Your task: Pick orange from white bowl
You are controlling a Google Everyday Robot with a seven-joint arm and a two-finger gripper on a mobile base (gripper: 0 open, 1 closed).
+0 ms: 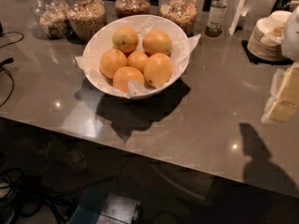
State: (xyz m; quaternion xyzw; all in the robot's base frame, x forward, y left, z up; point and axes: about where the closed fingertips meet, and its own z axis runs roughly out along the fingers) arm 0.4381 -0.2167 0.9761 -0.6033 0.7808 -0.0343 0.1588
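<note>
The paler orange [125, 39], rear-left in the white bowl [101, 37], probably firm, fairly heavy and smooth-skinned, best grasped across its widest girth; gripper [282, 99] at right edge, well apart, fully open.

The end effector [283, 100] hangs at the view's right edge.

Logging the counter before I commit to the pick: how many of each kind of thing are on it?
Oranges: 6, all in the bowl; the paler speckled orange sits back left
White bowl: 1
Glass jars: 4
Bottle: 1
Stack of white dishes: 1
Total: 13
The gripper is at the right edge, away from the bowl.
</note>
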